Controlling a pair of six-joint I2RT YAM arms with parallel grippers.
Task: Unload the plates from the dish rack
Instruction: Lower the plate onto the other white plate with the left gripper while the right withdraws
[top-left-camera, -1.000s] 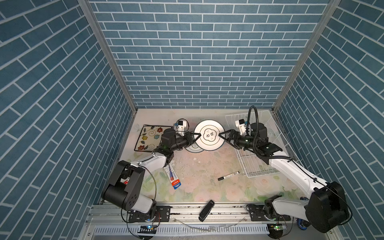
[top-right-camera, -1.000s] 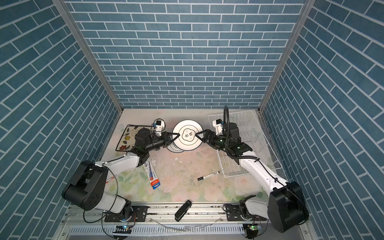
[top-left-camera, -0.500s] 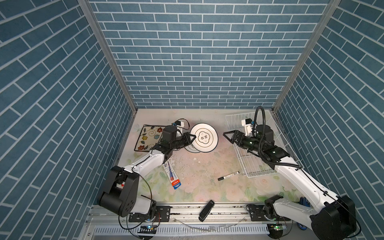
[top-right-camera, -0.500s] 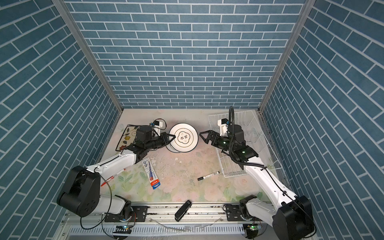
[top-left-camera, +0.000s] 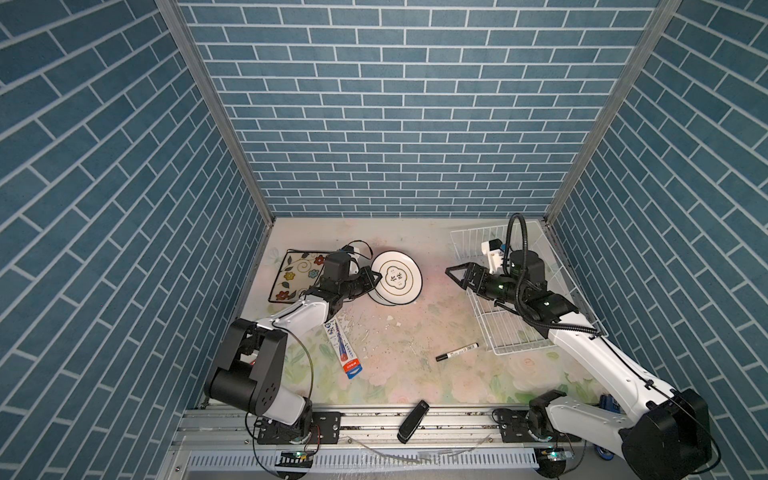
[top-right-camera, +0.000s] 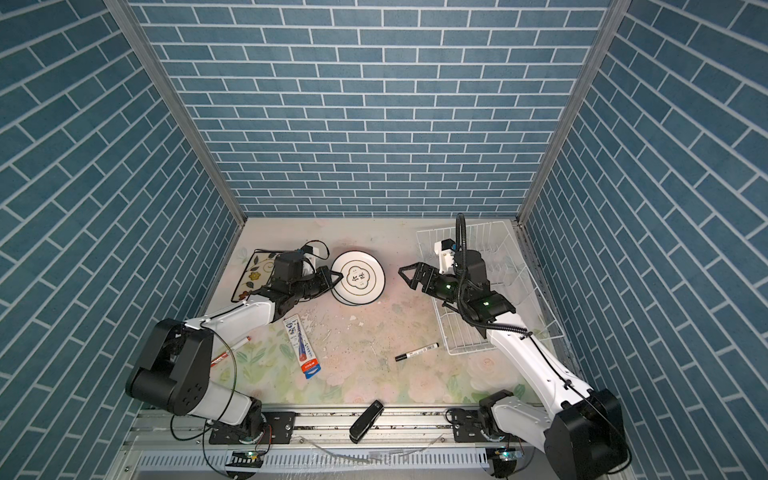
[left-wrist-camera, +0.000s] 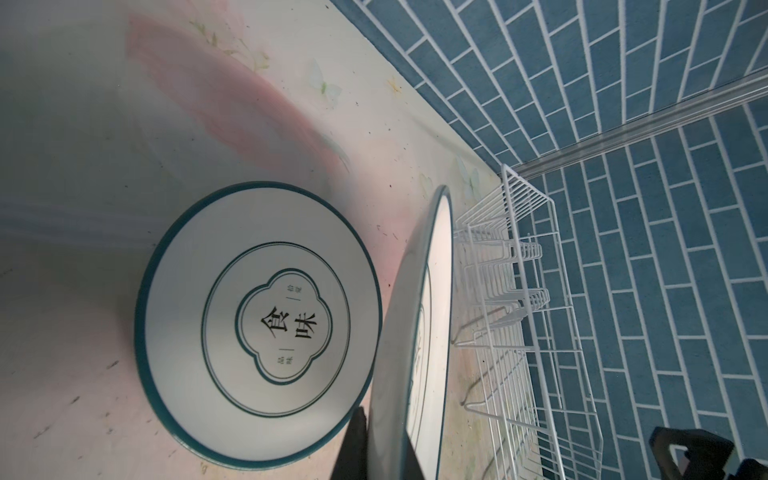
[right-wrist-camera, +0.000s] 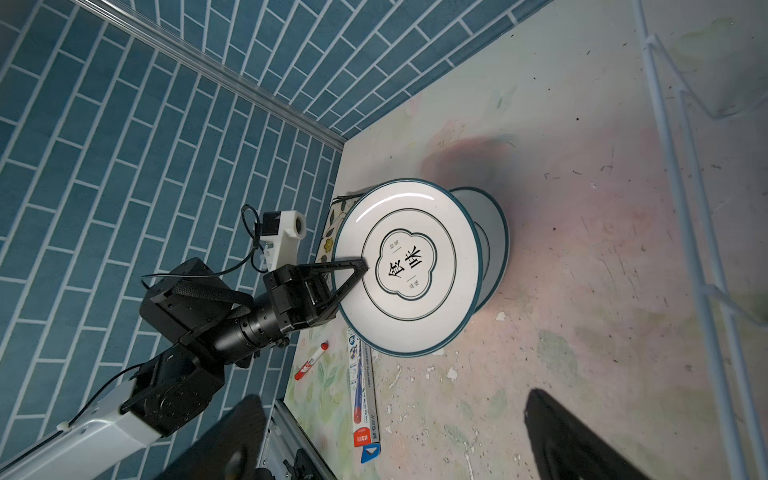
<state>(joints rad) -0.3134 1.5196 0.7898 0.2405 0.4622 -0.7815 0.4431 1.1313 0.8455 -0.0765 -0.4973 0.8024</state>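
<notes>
Drawing back toward 3 o'clock, the right pincer (top-left-camera: 456, 279) had left the round plate (top-left-camera: 397, 279) and stood spread wide, holding nothing, over the 9 o'clock edge of the dish rack (top-left-camera: 507, 336). The left pincer (top-left-camera: 378, 275) had carried that plate a little toward 9 o'clock and was pinching its rim. It held the plate tilted (its printed face turned up toward the top views) just above a second round plate (left-wrist-camera: 257, 324) lying flat on the bench (top-left-camera: 415, 345). At 9 o'clock of these two, partly hidden by the left arm (top-left-camera: 299, 316), the flowered square plate (top-left-camera: 297, 272) lay flat. The rack sat on the bench's 3 o'clock side, well apart from the plates.
</notes>
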